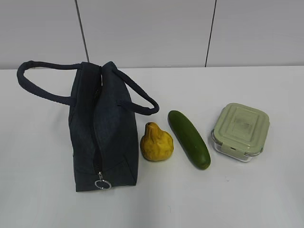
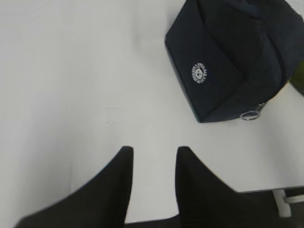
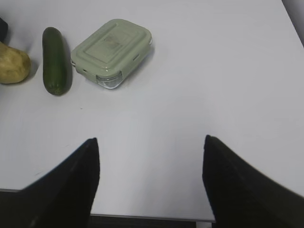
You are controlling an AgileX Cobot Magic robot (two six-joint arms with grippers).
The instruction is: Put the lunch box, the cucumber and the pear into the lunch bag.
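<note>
Lengthwise, the cucumber runs back-left to front-right; left claw narrowly parted, right claw wide, both empty.

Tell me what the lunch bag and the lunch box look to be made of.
The lunch bag: dark navy woven fabric, matte and soft, judging by its folds and padded handles; its zipper ring gleams like metal. The lunch box: clear glossy base, glass or hard plastic, I cannot tell which; its pale green lid looks like matte moulded plastic with side clips.

White table, grey wall panels.
</note>
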